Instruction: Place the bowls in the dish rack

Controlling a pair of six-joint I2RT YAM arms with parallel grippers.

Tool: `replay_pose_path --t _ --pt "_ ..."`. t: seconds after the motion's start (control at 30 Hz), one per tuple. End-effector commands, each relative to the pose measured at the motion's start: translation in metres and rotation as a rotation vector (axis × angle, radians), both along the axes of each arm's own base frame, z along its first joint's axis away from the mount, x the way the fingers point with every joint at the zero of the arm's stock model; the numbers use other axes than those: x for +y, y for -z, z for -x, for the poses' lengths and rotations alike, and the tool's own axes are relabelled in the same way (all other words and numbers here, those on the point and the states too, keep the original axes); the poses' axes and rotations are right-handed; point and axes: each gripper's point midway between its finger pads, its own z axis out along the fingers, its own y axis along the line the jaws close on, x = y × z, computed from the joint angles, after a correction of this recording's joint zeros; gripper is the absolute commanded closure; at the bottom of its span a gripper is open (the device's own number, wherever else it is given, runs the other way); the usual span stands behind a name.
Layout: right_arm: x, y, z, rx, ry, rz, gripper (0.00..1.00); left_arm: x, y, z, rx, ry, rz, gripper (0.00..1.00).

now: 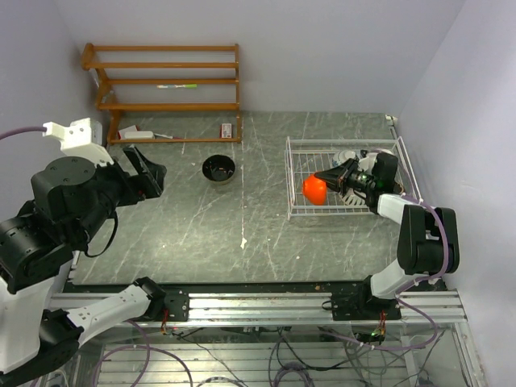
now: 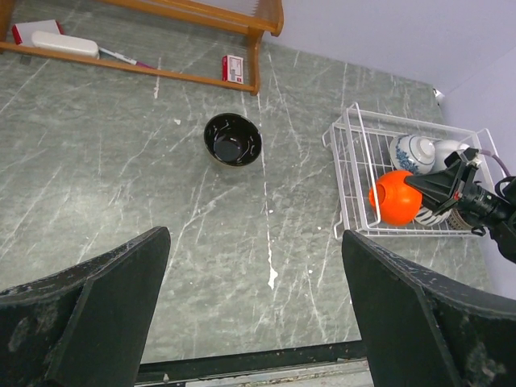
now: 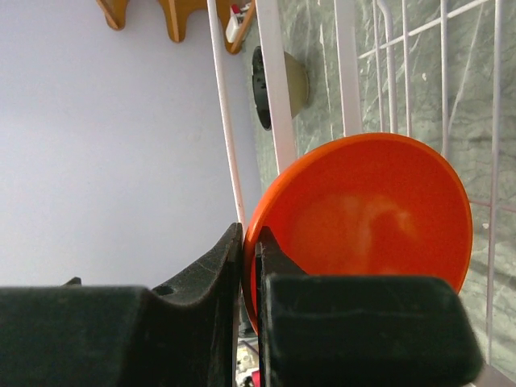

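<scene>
Item 1: orange-red bowl [image 1: 314,189]; held on edge inside the left end of the dish rack [image 1: 289,181]; right gripper [image 1: 326,177] clamped on its rim, one finger inside, one outside, prob. so it can be stood upright betw. the wires rather than laid flat; contact w/ rack floor cannot be told.
Item 2: dark bowl [image 1: 218,168]; mouth up on the desk [image 1: 185,234], well apart from rack; not yet loaded.
Item 3: blue-and-white bowl [image 2: 411,151] and white bowl [image 2: 447,149]; in the rack's far part, just behind item 1.
Item 4: left gripper [image 2: 254,242]; jaws wide apart, nothing betw. them, above the desk, well left of rack; likely placed for item 2.
View notes: right wrist cam alone shows the thin pinch on the rim; left wrist cam shows the racked bowls' pattern, which the overhead cam half hides behind the arm.
</scene>
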Motion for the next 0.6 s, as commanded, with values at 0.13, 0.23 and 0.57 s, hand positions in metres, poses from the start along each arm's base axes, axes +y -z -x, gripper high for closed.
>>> replay_pose_path --t 0.13,0.23,0.57 --pt "0.006 -0.016 0.002 0.007 0.006 -0.076 0.95 -0.014 -0.002 -0.01 -0.013 0.035 -0.001 0.01" --pt "0.008 -0.012 0.003 0.02 0.001 -0.075 0.95 -0.014 -0.002 -0.011 -0.014 0.032 -0.003 0.01" --pt "0.016 0.017 0.003 0.111 -0.002 -0.032 0.95 -0.015 -0.001 -0.013 -0.015 0.03 -0.005 0.01"
